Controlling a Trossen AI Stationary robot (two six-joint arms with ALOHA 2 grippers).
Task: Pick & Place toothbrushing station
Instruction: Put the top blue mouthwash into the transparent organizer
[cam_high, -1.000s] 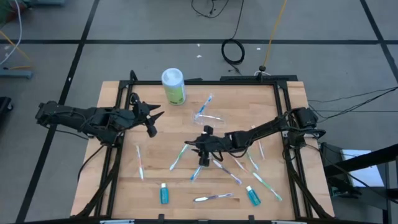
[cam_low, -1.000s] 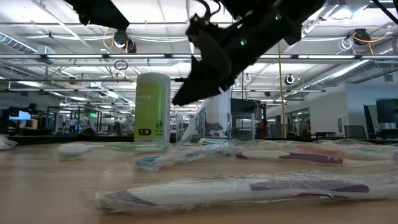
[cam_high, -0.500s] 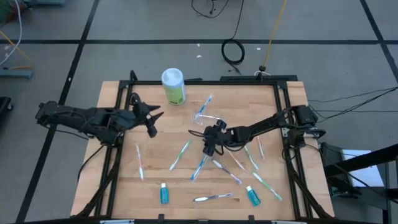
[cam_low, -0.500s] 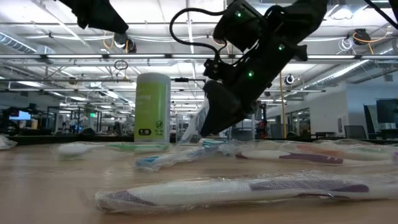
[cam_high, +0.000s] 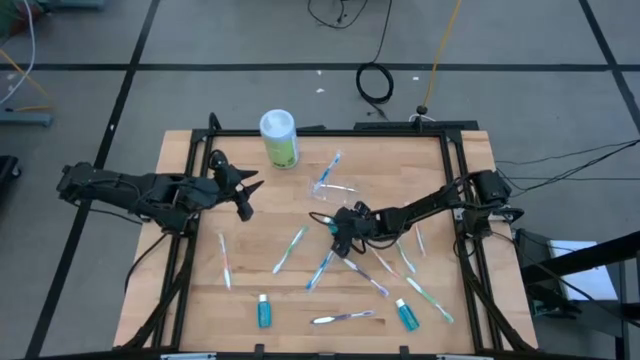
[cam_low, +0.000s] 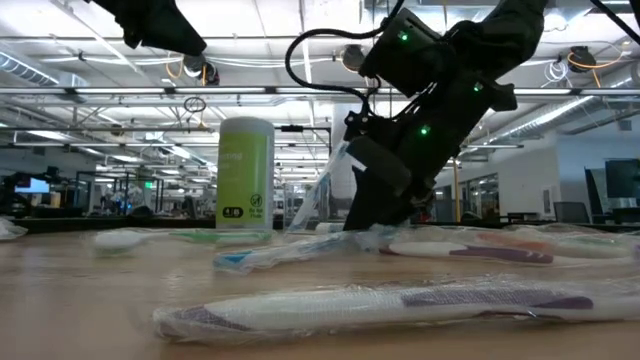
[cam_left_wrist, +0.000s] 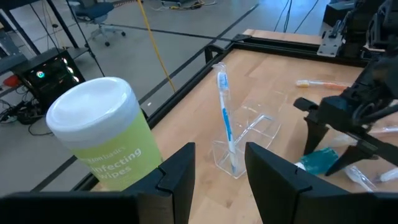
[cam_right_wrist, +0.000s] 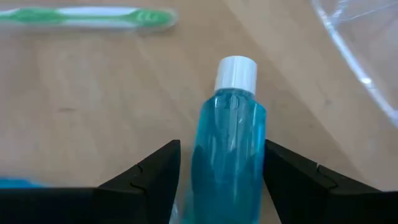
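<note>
A small blue tube with a white cap (cam_right_wrist: 229, 134) lies on the table near its middle. My right gripper (cam_high: 338, 228) is open, slants down over the tube, and has one finger on each side of it. Whether either finger touches the tube, I cannot tell. The clear cup (cam_high: 331, 187) stands upright just beyond, with a blue toothbrush (cam_left_wrist: 224, 112) in it. Two more blue tubes (cam_high: 264, 311) (cam_high: 406, 315) lie near the front edge. Several wrapped toothbrushes (cam_high: 291, 248) are scattered around. My left gripper (cam_high: 243, 196) hangs open and empty at the left.
A green canister with a white lid (cam_high: 279, 138) stands at the far edge, left of the cup. Black frame rails (cam_high: 188, 250) run along the table's sides. Bare wood (cam_high: 250, 255) lies between my left gripper and the toothbrushes.
My right gripper has come down to the tabletop, drawn back a little toward the table's right edge, and rolled about its own axis.
</note>
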